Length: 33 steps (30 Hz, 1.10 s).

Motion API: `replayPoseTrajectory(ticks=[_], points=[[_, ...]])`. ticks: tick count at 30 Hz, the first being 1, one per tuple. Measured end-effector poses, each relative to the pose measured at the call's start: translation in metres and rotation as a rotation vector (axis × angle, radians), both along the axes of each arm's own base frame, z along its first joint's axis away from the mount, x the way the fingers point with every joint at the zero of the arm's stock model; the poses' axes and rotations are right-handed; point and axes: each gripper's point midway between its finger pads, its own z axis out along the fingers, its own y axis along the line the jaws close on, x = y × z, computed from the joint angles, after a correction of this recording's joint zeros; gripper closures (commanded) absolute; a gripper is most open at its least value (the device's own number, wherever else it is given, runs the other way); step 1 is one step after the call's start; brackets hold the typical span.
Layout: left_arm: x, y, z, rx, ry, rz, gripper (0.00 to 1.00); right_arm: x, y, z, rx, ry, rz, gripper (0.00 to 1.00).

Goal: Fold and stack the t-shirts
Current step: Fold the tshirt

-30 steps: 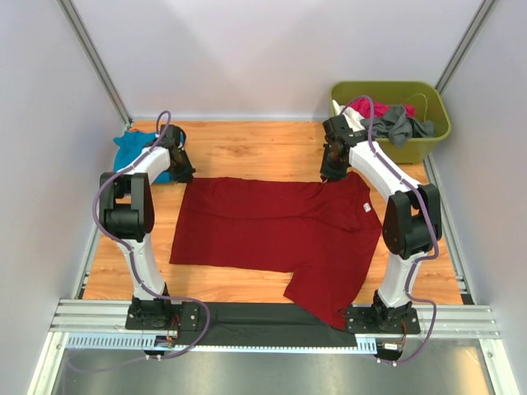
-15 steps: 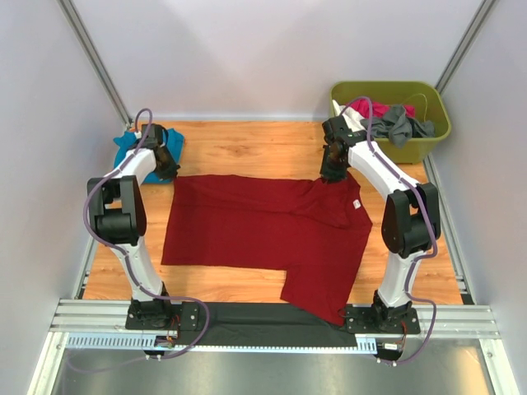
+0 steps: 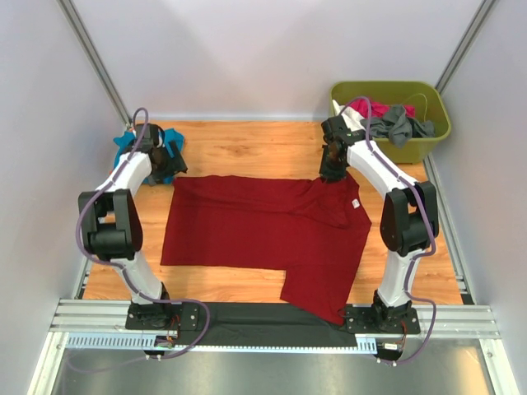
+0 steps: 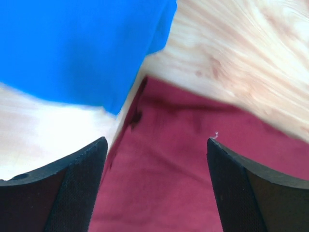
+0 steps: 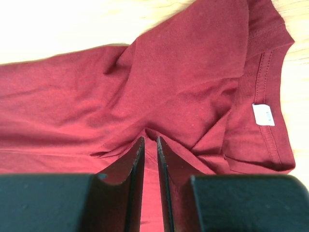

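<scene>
A large dark red t-shirt (image 3: 263, 226) lies spread on the wooden table, its white label (image 5: 263, 115) near the collar at the right. My right gripper (image 5: 150, 138) is nearly shut above its cloth near the far right edge (image 3: 329, 174), holding nothing. My left gripper (image 4: 157, 142) stands open over the shirt's far left corner (image 4: 164, 159) with nothing between its fingers. A teal-blue t-shirt (image 3: 132, 148) lies bunched at the table's far left, and it shows as bright blue cloth (image 4: 82, 43) in the left wrist view.
A green bin (image 3: 428, 132) at the back right holds pink, white and dark grey garments. The red shirt's near part hangs over the table's front edge onto a black strip (image 3: 247, 317) between the arm bases. Grey walls close in both sides.
My left arm dragged the red shirt to the left and slightly back. My left gripper has opened and let go of the shirt's far left corner. The right gripper holds nothing.
</scene>
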Motion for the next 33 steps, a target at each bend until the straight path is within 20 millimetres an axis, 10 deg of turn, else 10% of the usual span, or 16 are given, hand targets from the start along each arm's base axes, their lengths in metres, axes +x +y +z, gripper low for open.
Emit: replayPoseTrajectory(ticks=[5, 12, 26, 33], points=[[-0.044, -0.007, 0.014, -0.007, -0.009, 0.012, 0.26, -0.005, -0.001, -0.008, 0.000, 0.019, -0.007, 0.82], [-0.092, -0.017, -0.030, -0.055, 0.136, 0.050, 0.47, -0.015, -0.004, -0.019, -0.009, 0.050, -0.009, 0.82], [-0.063, -0.001, -0.050, -0.017, 0.125, 0.188, 0.45, -0.025, -0.008, -0.012, -0.011, 0.036, -0.012, 0.81], [-0.054, 0.005, -0.056, -0.002, 0.104, 0.230, 0.72, -0.027, -0.015, -0.018, -0.047, 0.050, -0.035, 0.81]])
